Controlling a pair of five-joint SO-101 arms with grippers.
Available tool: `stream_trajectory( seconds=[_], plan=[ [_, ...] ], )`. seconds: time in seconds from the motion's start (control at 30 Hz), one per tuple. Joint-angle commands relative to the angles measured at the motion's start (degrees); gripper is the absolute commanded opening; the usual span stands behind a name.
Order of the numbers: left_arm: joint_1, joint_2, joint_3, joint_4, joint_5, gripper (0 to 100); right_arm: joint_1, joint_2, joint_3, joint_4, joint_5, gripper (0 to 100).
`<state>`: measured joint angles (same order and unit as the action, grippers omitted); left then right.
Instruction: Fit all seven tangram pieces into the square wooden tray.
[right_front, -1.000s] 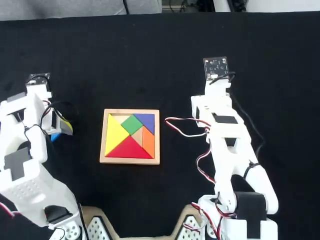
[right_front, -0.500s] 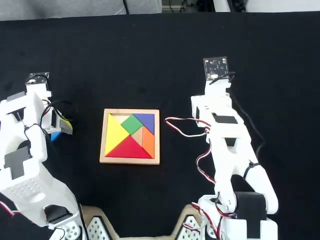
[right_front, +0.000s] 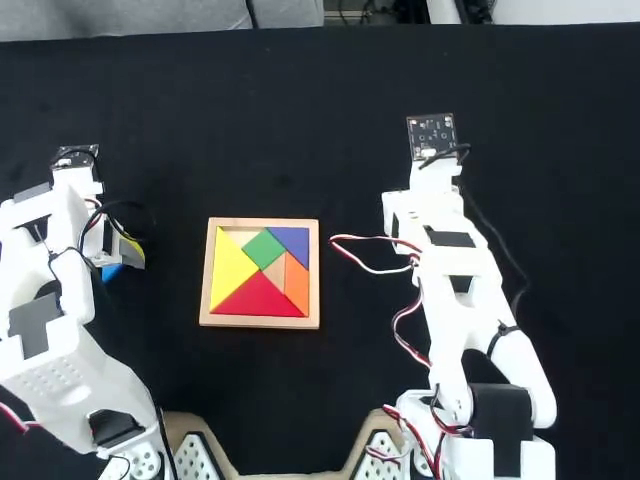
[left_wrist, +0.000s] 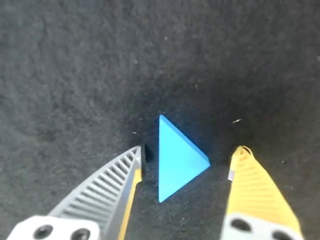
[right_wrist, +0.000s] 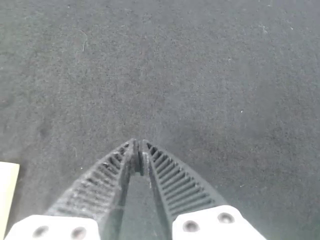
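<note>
One square wooden tray (right_front: 260, 321) sits centre-left in my high view. It holds a yellow triangle (right_front: 230, 272), red triangle (right_front: 262, 298), green square (right_front: 264, 248), dark blue piece (right_front: 294, 240) and orange patch (right_front: 297, 285), with two bare triangular gaps (right_front: 275, 268). One light blue triangular piece (left_wrist: 177, 160) lies on the black cloth (right_front: 300, 120) at far left, between the left gripper's (left_wrist: 190, 148) spread fingers, touching neither. The right gripper (right_wrist: 138, 147), right of the tray, has its fingers pressed together. Nothing has moved since the earlier frames

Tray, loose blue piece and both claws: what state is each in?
wooden tray: partly filled, two small gaps bare, one near its middle and one at the top left.
blue triangle: flat on the cloth, outside the tray, ungripped.
left gripper: open, straddling the blue triangle.
right gripper: shut, empty.
</note>
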<state>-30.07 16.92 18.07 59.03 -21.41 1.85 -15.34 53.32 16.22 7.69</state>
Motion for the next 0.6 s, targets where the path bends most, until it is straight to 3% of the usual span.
stream_trajectory(
  seconds=[0.0,0.57],
  plan=[
    [-0.13,-0.44,-2.51,-0.53,0.09,21,-0.70,-0.13,-0.31,-1.05,0.35,1.1],
    [-0.04,-0.53,-2.86,3.16,0.09,20,-0.70,-0.13,-0.31,-1.05,0.35,1.1]
  ],
)
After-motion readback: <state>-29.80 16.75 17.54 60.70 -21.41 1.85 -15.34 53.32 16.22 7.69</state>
